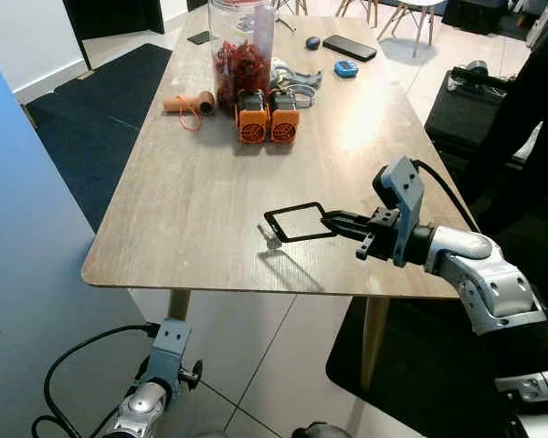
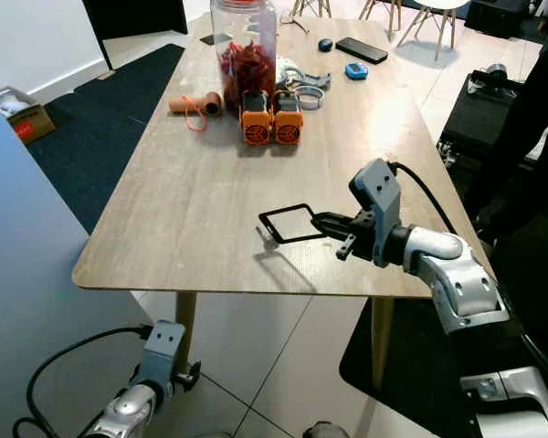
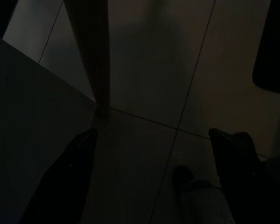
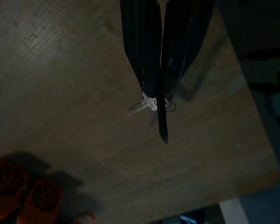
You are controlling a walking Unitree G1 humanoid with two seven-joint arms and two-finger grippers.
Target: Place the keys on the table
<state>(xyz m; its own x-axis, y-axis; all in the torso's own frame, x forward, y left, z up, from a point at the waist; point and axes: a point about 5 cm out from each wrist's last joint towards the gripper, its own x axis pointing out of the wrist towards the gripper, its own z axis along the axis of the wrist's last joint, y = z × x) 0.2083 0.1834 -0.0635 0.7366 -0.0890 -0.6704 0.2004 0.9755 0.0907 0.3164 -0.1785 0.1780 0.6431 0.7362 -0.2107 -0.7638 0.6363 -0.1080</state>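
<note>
Right gripper (image 1: pixel 327 219) reached over the wooden desk (image 1: pixel 192 201) near its front edge, fingers closed on the black loop of the keys (image 1: pixel 297 224), silver key dangling just above the desktop, left gripper (image 3: pixel 154 149) hung low beside a desk leg, fingers spread apart.

Near table (image 1: pixel 192 210) half bare; jar (image 1: pixel 242 50), orange units (image 1: pixel 268 119) crowd far end
</note>
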